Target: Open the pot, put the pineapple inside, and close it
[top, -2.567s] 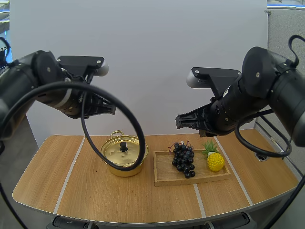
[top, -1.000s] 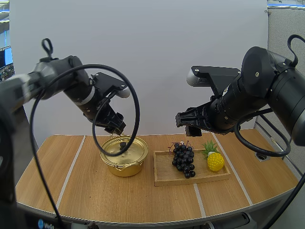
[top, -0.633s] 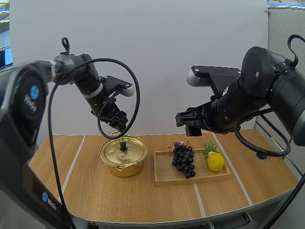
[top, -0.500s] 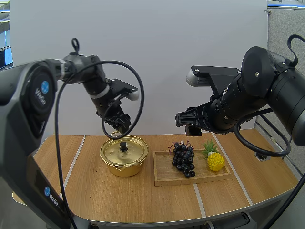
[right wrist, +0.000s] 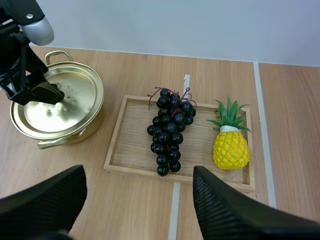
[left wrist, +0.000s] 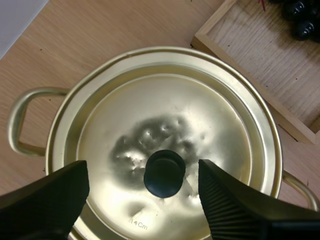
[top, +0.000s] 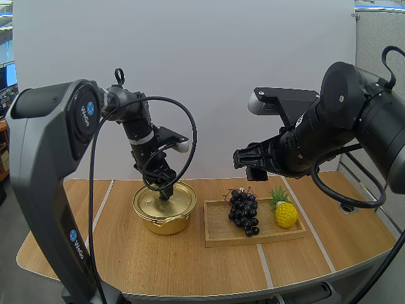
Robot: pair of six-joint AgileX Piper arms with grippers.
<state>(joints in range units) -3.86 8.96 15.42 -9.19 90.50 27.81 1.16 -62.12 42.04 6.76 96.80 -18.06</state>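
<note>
The opening step is in hand, and none of the task is done. The gold pot (top: 166, 215) stands on the tabletop (top: 126, 253) with its lid (left wrist: 210, 125) seated flat inside the rim. My left hand (left wrist: 143, 167) hangs directly over it with its two fingers spread wide and nothing between them. In the left wrist view the lid's black knob (left wrist: 164, 173) lies between the ribbed inner faces, a little nearer one finger than the other, with gold lid showing on both sides, so neither finger touches it. From these views I cannot tell how far above the knob the fingertips are. The pineapple (right wrist: 230, 147) stands upright at the far right end of the wooden tray (right wrist: 131, 135), well right of the pot. A bunch of grapes (right wrist: 170, 131) lies between it and the pot, apart from both. My right hand (right wrist: 139, 175) is raised well above the tray, fingers wide apart and empty, looking down on the fruit. The next move, as I judge it, is for the left hand to centre on the knob, drop until the fingertips straddle it, and pinch. It should then lift the lid straight up and set it aside on bare tabletop. The knob is small and round, so an off-centre pinch could let it slip or tilt the lid against the rim.
</note>
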